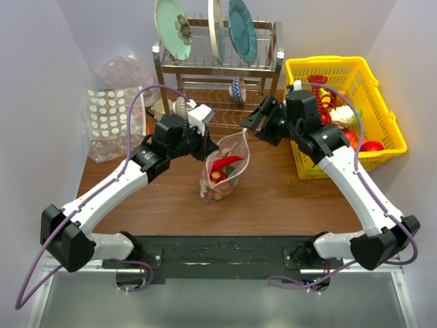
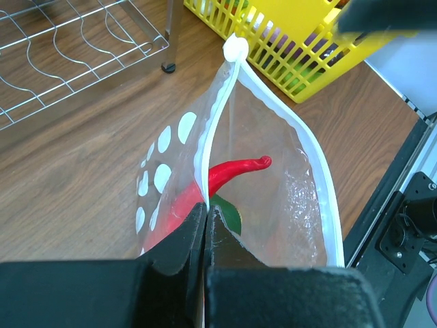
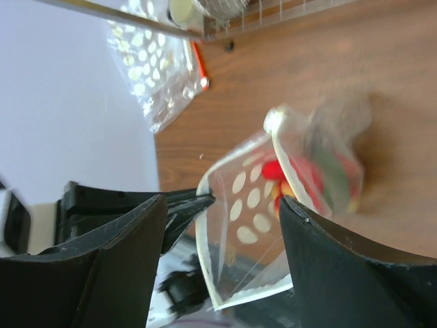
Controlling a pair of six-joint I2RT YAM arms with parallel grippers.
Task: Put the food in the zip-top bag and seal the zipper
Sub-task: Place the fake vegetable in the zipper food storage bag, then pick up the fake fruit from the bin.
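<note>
The zip-top bag point(image 1: 224, 167) stands on the table, clear with white dots on one side, its mouth open. Inside lie food pieces, among them a red chili point(image 2: 235, 171) and something green. My left gripper point(image 1: 208, 147) is shut on the bag's rim partway along the white zipper strip point(image 2: 317, 171); the left wrist view point(image 2: 205, 208) shows the jaws pinching it. A white slider point(image 2: 236, 48) sits at the strip's far end. My right gripper point(image 1: 251, 123) is open and empty, just right of that slider corner. In the right wrist view point(image 3: 222, 201) the bag point(image 3: 252, 205) lies beyond its fingers.
A yellow basket point(image 1: 392, 130) with more toy food point(image 1: 341, 116) stands at the right. A wire dish rack point(image 1: 218, 65) with plates stands behind the bag. A flat dotted pack point(image 1: 109, 116) and a wrinkly clear sack point(image 1: 123, 68) lie at the far left.
</note>
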